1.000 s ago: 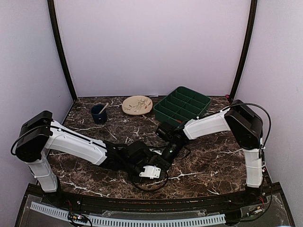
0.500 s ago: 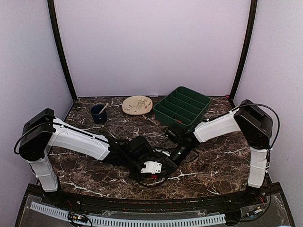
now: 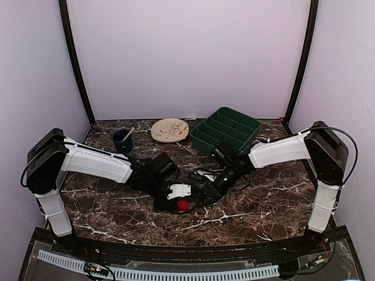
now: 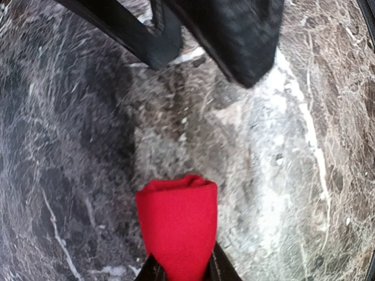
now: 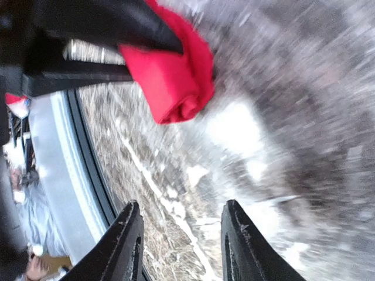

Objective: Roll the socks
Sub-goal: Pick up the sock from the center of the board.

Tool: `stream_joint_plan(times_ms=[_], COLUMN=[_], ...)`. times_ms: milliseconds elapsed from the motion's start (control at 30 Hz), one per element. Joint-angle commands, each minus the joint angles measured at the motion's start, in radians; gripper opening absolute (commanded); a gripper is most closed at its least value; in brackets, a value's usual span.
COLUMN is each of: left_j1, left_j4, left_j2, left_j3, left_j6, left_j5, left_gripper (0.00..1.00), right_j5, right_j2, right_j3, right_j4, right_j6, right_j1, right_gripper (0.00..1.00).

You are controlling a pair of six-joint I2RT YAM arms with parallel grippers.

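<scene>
The left gripper [image 4: 180, 270] clasped the socks [image 4: 176, 225], a tight red roll, pinching one end between its fingertips. The roll sat low over the marble table [image 3: 263, 205], near the middle and toward the near edge; whether it touched the table could not be told. Just right of it the right gripper [image 5: 183, 246] stood released, fingers apart over bare table. At the far side stood a green tray [image 3: 202, 142], a plate [image 3: 169, 129] and a blue cup [image 3: 121, 142], well apart from the roll.
</scene>
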Motion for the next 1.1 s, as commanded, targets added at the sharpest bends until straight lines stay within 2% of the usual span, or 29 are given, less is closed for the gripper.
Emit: stream_joint_plan(times_ms=[0,100,267,500,767,1067], left_j1=[0.028,0.042,0.078,0.119,0.145,0.168], left_j4=[-0.069,-0.071,-0.055,-0.047,-0.045,-0.059], left_j2=[-0.046,-0.052,-0.068,-0.081,-0.082,-0.073], left_j3=[0.029,0.034,0.039,0.066,0.089,0.121], left_j6=[-0.023,-0.018,-0.014,-0.001,0.012,0.023], left_j5=[0.045,0.040,0.030,0.012,0.007,0.011], left_gripper=[0.21,0.20,0.21,0.21,0.21,0.21], right_j5=[0.096,0.163,0.361,0.593,0.764,0.857], right_j2=[-0.052,-0.065,-0.071,0.020,0.110,0.115], right_j3=[0.082,0.118,0.206,0.385,0.499,0.500], right_j4=[-0.043,-0.074,-0.088,-0.112,-0.166,-0.139], right_j6=[0.006,-0.004,-0.003,-0.062,-0.112,-0.156], right_j1=[-0.038,-0.069,-0.123,-0.150,-0.167,-0.176], right_gripper=[0.43,0.43,0.42,0.40,0.39,0.39])
